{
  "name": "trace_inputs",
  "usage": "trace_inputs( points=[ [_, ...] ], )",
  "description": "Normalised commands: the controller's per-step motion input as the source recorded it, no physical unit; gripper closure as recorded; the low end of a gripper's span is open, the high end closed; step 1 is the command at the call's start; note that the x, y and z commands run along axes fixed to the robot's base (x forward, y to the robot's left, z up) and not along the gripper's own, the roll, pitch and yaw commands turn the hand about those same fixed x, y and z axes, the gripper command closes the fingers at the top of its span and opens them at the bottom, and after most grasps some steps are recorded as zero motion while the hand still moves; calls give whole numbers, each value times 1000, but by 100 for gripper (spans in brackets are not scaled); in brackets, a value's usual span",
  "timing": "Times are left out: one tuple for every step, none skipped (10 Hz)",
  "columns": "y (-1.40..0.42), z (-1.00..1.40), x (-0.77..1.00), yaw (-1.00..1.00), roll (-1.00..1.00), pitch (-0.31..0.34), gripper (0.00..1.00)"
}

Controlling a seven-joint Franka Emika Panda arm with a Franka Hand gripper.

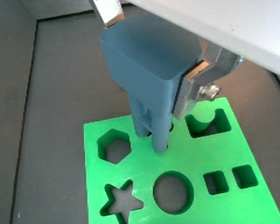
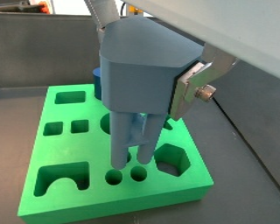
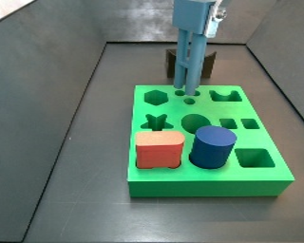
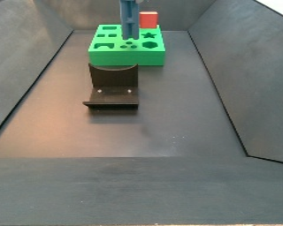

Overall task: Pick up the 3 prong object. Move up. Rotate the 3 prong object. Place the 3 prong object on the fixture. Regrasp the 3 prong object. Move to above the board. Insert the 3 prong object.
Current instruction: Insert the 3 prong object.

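Now hand (image 2: 154,83) grips 3 prong object (image 2: 133,140), prongs above board (image 2: 60,144) holes.

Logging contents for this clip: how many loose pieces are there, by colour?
Steel-blue: 1, the 3 prong object, held in the hand over the board.
Red: 1, block.
Dark blue: 1, cylinder.
Total: 3.

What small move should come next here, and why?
Probably a slow, straight descent. The pincer holds the 3 prong object upright over the board, prong tips just above the small round holes in a wrist view; a side view shows them at the holes, not yet seated.
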Motion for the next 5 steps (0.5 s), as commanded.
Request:
trace_inputs(
  points=[
    [114, -166, 0, -77, 73, 0, 100],
    [49, -129, 11, -83, 14, -11, 100],
    [0, -126, 49, -77, 6, -41, 100],
    [0, -86, 14, -43, 0, -67, 100],
    [-6, -89, 203, -126, 0, -74, 100]
  ],
)
